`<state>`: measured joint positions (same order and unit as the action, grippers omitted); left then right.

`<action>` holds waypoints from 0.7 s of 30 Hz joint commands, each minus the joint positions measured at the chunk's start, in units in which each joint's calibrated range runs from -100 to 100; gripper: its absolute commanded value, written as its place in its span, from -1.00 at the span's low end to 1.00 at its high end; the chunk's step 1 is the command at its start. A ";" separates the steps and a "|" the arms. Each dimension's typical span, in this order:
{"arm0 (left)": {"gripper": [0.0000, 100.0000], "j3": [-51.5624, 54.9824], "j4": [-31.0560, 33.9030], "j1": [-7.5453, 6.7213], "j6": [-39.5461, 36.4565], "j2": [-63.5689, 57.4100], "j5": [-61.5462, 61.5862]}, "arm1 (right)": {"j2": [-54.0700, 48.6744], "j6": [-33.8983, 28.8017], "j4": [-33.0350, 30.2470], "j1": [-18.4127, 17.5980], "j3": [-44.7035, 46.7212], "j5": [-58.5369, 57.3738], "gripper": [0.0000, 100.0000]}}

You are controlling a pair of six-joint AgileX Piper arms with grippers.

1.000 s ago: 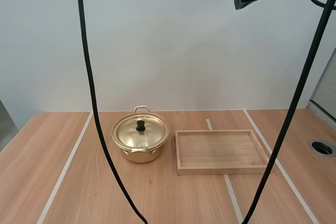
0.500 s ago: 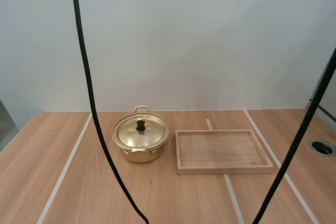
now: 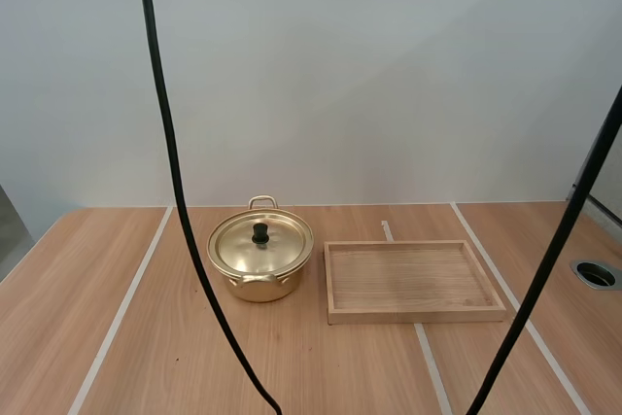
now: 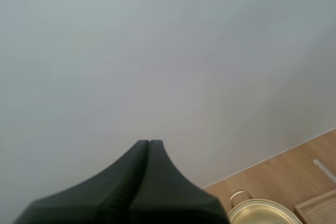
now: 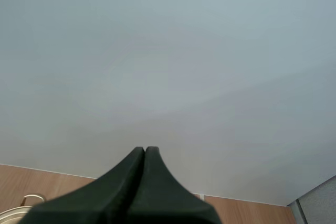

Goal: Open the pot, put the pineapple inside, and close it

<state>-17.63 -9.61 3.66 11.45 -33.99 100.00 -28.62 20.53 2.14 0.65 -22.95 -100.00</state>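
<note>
gold pot (image 3: 255, 285) with its lid (image 3: 277, 246) on, just beside the wooden tray (image 3: 413, 281)

A shallow rectangular light-wood tray (image 3: 416, 316) lies flat on the wood-grain counter (image 3: 87, 259), its long sides running left to right. Narrow white stripes (image 3: 123, 308) cross the counter from front to back, and the middle one passes under the tray. A round dark metal-ringed hole (image 3: 596, 274) sits near the counter's right edge.

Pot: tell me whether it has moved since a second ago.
No. The pot still sits just left of the wooden tray, with the same gap between them.
</note>
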 commanded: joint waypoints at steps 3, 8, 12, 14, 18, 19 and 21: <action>-1.00 -0.21 -9.63 3.65 -1.64 -0.43 0.00 | -2.49 -2.10 3.05 2.08 -0.33 0.00 -1.00; -1.00 1.80 -18.92 7.23 -1.42 -0.77 0.00 | -4.10 -2.26 6.21 2.65 0.30 2.23 -1.00; -1.00 9.32 -18.88 7.40 0.45 -1.89 0.00 | -5.85 -2.26 6.10 2.65 5.53 7.63 -1.00; -1.00 14.83 -18.13 7.40 0.67 -2.99 0.00 | -7.54 -2.26 6.10 2.65 10.31 12.88 -1.00; -1.00 24.62 -17.35 7.40 2.90 -4.87 -1.98 | -10.50 -2.26 6.10 2.65 20.18 22.77 -1.00; -1.00 26.90 -17.36 7.40 3.26 -5.34 -3.86 | -11.03 -2.26 6.10 2.65 22.99 25.30 -1.00; -1.00 30.87 -17.36 7.40 4.35 -5.85 -7.03 | -12.00 -2.26 6.10 2.65 27.84 29.68 -1.00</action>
<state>9.33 -26.86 10.80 14.54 -38.84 97.54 -39.04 18.55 8.21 3.08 0.48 -76.48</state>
